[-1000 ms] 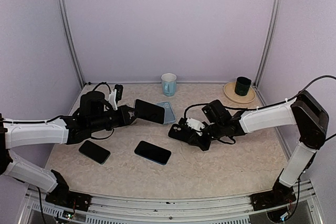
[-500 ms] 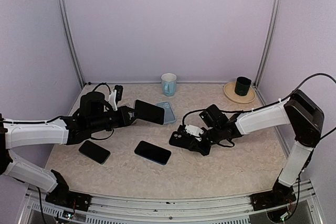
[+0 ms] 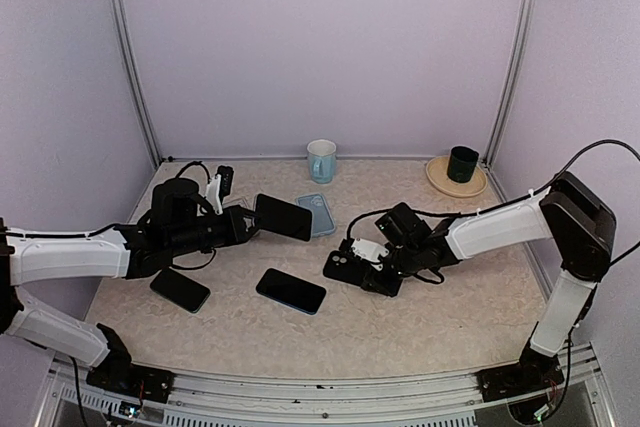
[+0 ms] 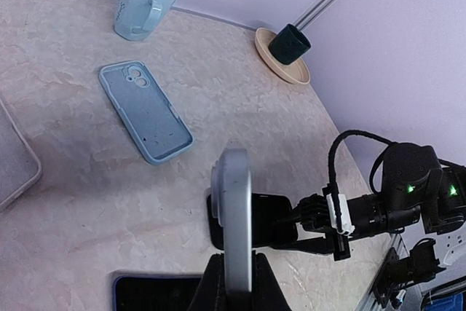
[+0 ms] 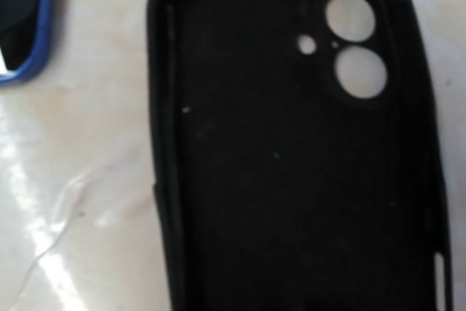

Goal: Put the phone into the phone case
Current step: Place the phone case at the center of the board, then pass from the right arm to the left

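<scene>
Table (image 3: pixel 440 332) of pale marbled laminate carries a black soft phone case (image 3: pixel 345 265) right of centre, open side up, long axis running left to right. Right gripper (image 3: pixel 370 269) sits at the case's right end; its jaws are spreading. Left gripper (image 3: pixel 244 224), jaws pinching a dark grey-edged slab phone (image 3: pixel 283 216) aloft on edge, hangs left of the case, so the phone must travel right and nearer.

A robotics lab test cell; plain lilac panels (image 3: pixel 320 47) held by aluminium posts (image 3: pixel 130 57) wall in a marbled desk (image 3: pixel 420 317); the left arm (image 3: pixel 70 252) and right arm (image 3: pixel 500 227), cables trailing, are bolted to a metal rail (image 3: pixel 300 387).
</scene>
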Controlling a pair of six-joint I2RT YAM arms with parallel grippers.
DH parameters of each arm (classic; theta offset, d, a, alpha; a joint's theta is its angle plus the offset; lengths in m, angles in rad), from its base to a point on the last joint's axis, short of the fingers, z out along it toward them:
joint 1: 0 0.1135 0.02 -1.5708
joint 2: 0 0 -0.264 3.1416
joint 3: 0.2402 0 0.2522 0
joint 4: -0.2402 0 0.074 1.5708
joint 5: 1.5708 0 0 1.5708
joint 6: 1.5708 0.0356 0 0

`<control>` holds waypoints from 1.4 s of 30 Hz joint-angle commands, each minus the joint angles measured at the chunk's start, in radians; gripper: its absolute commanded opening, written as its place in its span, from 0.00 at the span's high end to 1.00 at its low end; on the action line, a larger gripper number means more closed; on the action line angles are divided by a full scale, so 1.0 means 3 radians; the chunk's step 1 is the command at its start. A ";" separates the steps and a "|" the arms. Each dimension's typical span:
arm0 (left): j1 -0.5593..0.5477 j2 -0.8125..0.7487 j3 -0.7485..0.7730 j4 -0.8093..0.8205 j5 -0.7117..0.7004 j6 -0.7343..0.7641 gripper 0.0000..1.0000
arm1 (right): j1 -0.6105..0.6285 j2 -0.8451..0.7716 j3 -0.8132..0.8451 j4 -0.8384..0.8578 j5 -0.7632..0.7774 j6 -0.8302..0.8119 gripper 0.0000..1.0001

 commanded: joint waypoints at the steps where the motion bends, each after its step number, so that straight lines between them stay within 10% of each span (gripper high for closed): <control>1: 0.0018 -0.0065 0.0027 0.0338 0.0076 -0.0039 1.00 | 0.0047 -0.0045 -0.0016 -0.0130 0.0451 0.0152 0.64; 11: 0.0018 0.0024 0.0060 0.0393 0.0158 -0.0080 1.00 | 0.0047 -0.0250 -0.0029 -0.0085 0.0721 0.0194 0.48; 20: 0.0018 0.0042 0.0105 0.0399 0.0192 -0.0066 1.00 | 0.0047 -0.0742 0.0048 -0.0124 0.0570 0.0298 0.01; 34: -0.0024 0.0099 0.0041 0.0912 0.0522 -0.0096 1.00 | 0.0026 -0.1742 -0.0546 0.0808 0.1193 0.1228 0.00; 42: -0.0122 0.0191 0.0040 0.1297 0.0707 -0.0101 1.00 | -0.0067 -0.1917 -0.0585 0.0972 0.0499 0.1689 0.00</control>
